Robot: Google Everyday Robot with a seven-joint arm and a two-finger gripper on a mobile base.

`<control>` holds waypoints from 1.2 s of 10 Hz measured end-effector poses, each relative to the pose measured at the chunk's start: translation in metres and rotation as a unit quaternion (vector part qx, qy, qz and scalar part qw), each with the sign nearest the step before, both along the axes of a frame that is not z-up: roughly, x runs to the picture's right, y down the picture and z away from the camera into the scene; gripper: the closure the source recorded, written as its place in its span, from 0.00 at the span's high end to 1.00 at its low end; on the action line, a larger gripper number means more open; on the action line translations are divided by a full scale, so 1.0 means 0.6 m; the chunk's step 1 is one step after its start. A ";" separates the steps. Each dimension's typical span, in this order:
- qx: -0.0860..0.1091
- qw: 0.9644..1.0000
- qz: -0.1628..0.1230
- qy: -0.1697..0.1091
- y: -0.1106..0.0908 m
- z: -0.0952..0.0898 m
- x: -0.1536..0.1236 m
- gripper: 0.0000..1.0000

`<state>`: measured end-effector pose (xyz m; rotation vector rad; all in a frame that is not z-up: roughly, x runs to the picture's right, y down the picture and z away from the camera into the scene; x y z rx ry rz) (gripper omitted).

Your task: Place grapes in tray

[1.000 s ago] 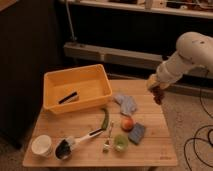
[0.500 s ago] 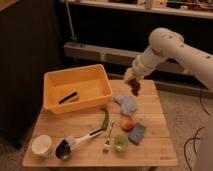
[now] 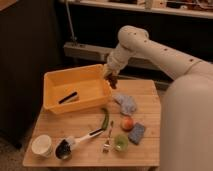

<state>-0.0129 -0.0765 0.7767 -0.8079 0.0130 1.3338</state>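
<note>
Beside tray (image 3: pixel 55 84) rim, jaws (image 3: pixel 110 77) gripping dark, bumpy grapes (image 3: pixel 113 81)

Warm, dim indoor light falls from above onto the table (image 3: pixel 145 90), leaving its back edge and the room behind dark. The tray (image 3: pixel 75 89) glows bright yellow, with soft shadow under its rim. The gripper (image 3: pixel 110 77), above the tray's right corner, looks blurred; grain throughout.

Grapes (image 3: pixel 112 80): dark bunch, hanging from gripper (image 3: pixel 109 76) over tray's right rim. Tray (image 3: pixel 54 85): yellow bin, far left on counter.
</note>
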 end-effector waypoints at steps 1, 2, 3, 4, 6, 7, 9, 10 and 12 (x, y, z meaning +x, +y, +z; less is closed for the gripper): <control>0.004 1.000 -0.008 -0.004 0.001 0.028 -0.031 0.03; 0.009 1.000 -0.013 -0.006 0.003 0.047 -0.050 0.09; 0.016 0.999 -0.023 -0.018 0.005 0.073 -0.076 0.21; 0.023 0.999 -0.031 -0.032 0.006 0.085 -0.098 0.30; 0.044 0.996 -0.018 -0.081 0.001 0.088 -0.135 0.49; 0.054 0.994 -0.001 -0.100 -0.009 0.080 -0.139 0.61; 0.058 0.993 0.007 -0.107 -0.015 0.074 -0.153 0.73; 0.058 0.992 0.008 -0.108 -0.015 0.073 -0.155 0.74; 0.058 0.993 0.009 -0.105 -0.016 0.074 -0.149 0.74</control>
